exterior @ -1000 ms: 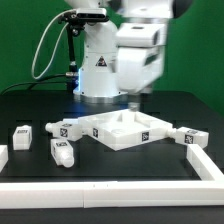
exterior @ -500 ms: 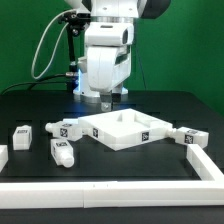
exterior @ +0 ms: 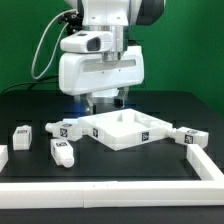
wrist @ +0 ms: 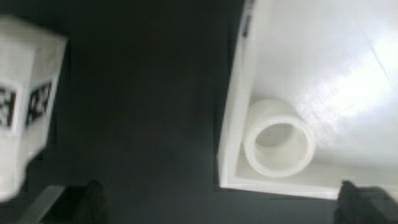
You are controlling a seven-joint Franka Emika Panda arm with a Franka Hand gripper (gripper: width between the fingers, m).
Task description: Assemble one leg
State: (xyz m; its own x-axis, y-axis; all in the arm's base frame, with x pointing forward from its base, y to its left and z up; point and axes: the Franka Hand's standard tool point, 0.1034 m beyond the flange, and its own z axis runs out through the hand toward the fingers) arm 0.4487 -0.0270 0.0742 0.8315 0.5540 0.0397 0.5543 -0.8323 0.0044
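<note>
The large white square panel point(exterior: 128, 130) lies at the table's middle. Several small white legs with tags lie around it: two at the exterior view's left point(exterior: 22, 132) point(exterior: 62, 128), one nearer the front point(exterior: 62, 151), one at the right point(exterior: 188, 137). My gripper point(exterior: 104, 102) hangs above the panel's back left corner, open and empty. In the wrist view the gripper point(wrist: 217, 205) has its dark fingertips point(wrist: 71, 205) spread wide over black table. A panel corner with a round hole point(wrist: 281, 140) lies beside one fingertip, and a tagged leg point(wrist: 27, 100) lies on the other side.
A white rail point(exterior: 110, 187) runs along the table's front and up the exterior view's right side point(exterior: 205, 160). A short white piece point(exterior: 3, 157) sits at the left edge. The robot base point(exterior: 78, 88) and cables stand behind the panel.
The arm has swung toward the exterior view's left and the wrist has turned, so the hand now shows broadside. The gripper stays open and empty. The parts have not moved.
</note>
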